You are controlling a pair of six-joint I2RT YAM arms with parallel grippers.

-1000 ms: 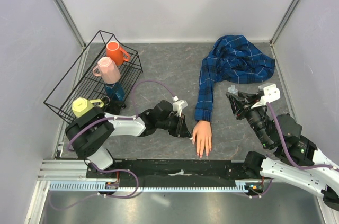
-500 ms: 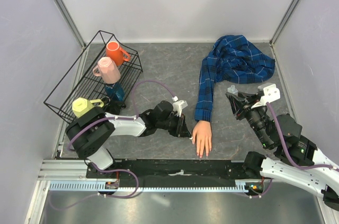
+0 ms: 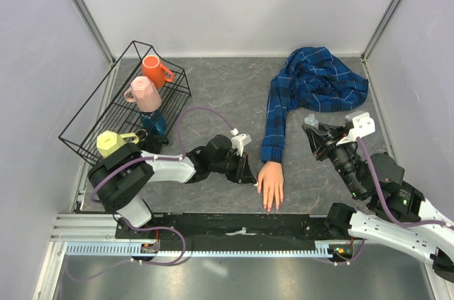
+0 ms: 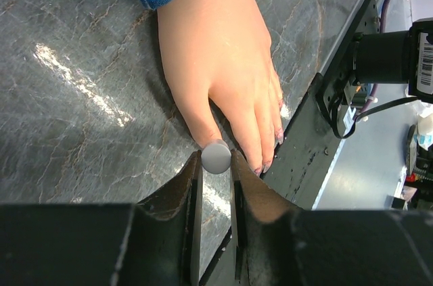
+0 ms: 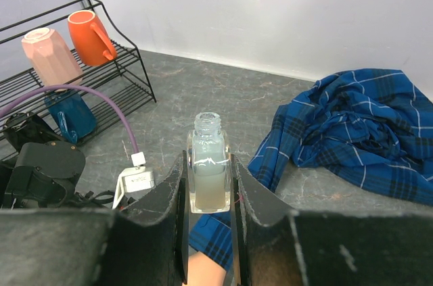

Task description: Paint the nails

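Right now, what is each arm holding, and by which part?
Left fingers pinch a small grey round cap by its sides; the right fingers grip a clear uncapped glass bottle by its body.

Dark grey marbled surface (image 3: 213, 94), glossy; light glare (image 4: 81, 86) just ahead-left of the left jaws. Plain pale walls (image 3: 234, 2) on three sides. Black wire rack (image 3: 106, 112) beyond right jaws.

free: table (image 3: 220, 87) between mug rack (image 3: 96, 91) and sleeve (image 3: 273, 119) | blocked: black rail (image 3: 213, 225) just beside nails (image 4: 277, 138)

mugs (image 3: 153, 69): 5 | rack (image 3: 95, 93): 1 | mannequin hand (image 3: 270, 181): 1 | bottle (image 5: 207, 171): 1 | plaid shirt (image 3: 319, 80): 1
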